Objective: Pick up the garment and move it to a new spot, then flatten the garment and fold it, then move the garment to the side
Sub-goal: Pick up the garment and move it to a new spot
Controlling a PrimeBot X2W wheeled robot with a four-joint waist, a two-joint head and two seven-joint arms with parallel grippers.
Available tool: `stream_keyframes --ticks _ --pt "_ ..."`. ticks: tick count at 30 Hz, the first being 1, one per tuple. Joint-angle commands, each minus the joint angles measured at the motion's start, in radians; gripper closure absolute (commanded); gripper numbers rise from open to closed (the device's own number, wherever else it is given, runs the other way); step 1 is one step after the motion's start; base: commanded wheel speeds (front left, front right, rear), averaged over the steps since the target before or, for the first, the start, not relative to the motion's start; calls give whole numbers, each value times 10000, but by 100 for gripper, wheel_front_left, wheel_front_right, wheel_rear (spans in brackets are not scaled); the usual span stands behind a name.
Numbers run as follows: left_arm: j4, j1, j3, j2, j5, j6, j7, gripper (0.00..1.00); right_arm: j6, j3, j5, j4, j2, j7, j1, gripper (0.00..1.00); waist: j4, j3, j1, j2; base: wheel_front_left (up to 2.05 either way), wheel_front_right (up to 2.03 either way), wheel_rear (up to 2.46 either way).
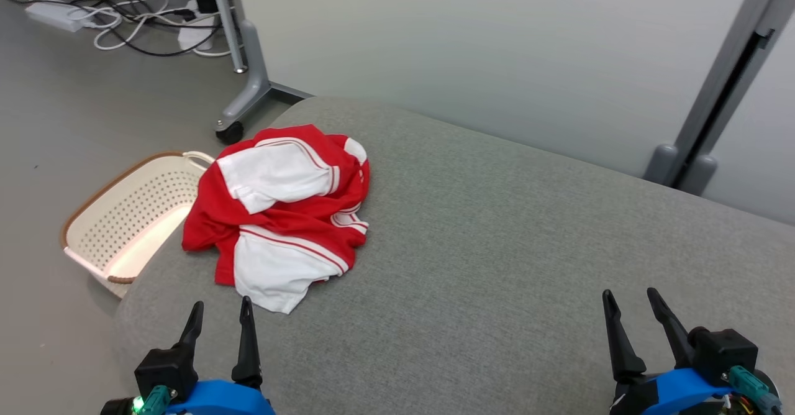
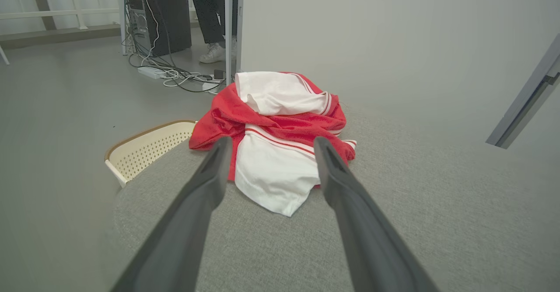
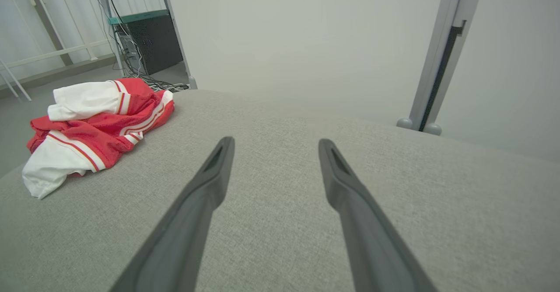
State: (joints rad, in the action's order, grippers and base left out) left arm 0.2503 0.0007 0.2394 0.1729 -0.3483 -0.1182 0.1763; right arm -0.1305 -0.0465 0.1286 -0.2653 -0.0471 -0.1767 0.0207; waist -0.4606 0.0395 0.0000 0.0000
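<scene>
While cables (image 1: 124,20) tangle on the floor at 11 o'clock in the head view, a cream perforated basket (image 1: 133,213) sits at 9 o'clock, on the floor beside the grey cushion (image 1: 497,247). The red & white garment (image 1: 282,213) lies crumpled on the cushion's left end, approx. 10 o'clock from centre, its edge near the basket rim. The left gripper (image 1: 222,303), at 7 o'clock, has jaws apart, tips just short of the garment's white hem. The right gripper (image 1: 629,293), at 5 o'clock, has jaws apart too, well apart from the garment.
</scene>
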Motion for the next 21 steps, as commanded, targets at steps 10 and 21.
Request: stream_keyframes --ticks 10,21 --pt "-612 492 -229 101 -160 -378 24 0 -3 497 -22 2 -60 72 260 0 -646 -339 0 0 0 0 0" --pt "-878 624 -314 126 -285 -556 89 0 -3 663 3 -160 -58 53 531 0 -697 -489 0 0 0 0 0"
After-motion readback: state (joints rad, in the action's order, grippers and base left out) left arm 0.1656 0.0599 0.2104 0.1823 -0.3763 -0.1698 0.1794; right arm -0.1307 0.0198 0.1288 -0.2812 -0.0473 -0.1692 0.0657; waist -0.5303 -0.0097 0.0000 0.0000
